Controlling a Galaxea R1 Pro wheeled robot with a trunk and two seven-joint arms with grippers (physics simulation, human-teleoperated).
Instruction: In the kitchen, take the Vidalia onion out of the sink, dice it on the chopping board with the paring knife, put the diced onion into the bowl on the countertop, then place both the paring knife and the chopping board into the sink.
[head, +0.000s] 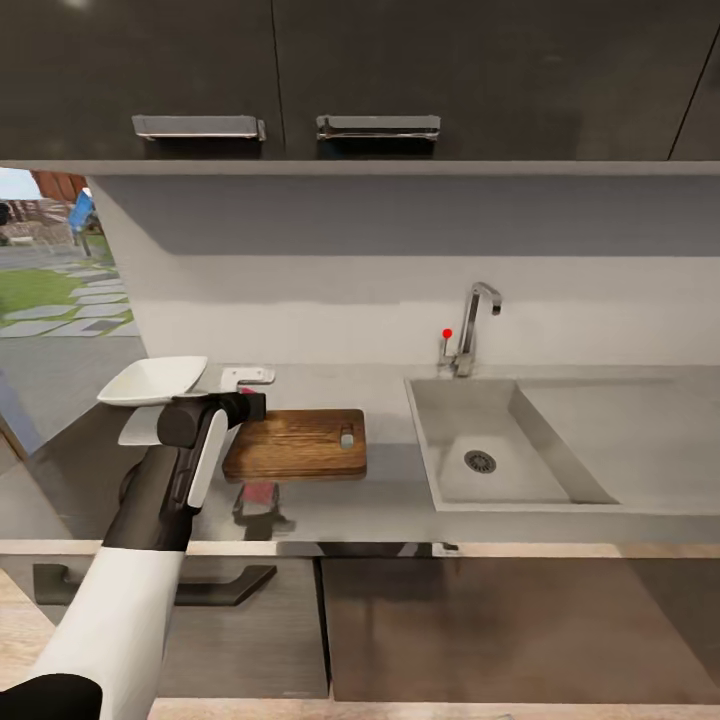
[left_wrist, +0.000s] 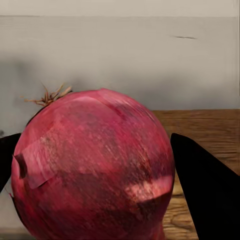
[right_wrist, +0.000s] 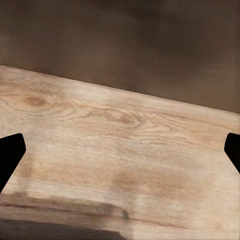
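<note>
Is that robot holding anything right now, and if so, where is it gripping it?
Yes. The left gripper holds a red onion by its round sides, one dark finger on each side, beside the chopping board.

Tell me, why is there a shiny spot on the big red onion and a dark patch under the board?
Left wrist view: light glints off the onion skin. Head view: the chopping board casts a soft shadow on the reflective countertop.

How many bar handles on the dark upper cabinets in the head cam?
2. Both chrome: the left bar handle on the left door's lower edge, the right bar handle on the neighbouring door. Doors farther right run out of view, so more may exist.
</note>
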